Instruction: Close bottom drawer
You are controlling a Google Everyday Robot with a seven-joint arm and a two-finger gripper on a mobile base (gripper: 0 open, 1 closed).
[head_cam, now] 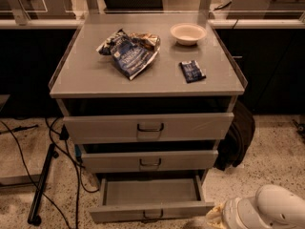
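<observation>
The bottom drawer [119, 213] is the lowest of the grey cabinet's three drawers. It is pulled well out, its empty inside shows, and a small dark loop handle [152, 216] sits at the centre of its front. My gripper [217, 217] is at the bottom right of the camera view, at the end of the white arm [271, 209]. It is low, just to the right of the drawer's front right corner, and partly cut off by the frame edge.
The top drawer [190, 126] and the middle drawer [186, 160] stand slightly out. On the cabinet top [86, 75] lie a crumpled chip bag [129, 51], a white bowl [188, 33] and a small blue packet [192, 71]. A black bag [236, 137] leans at the right. Cables and a black pole [43, 180] lie on the floor at the left.
</observation>
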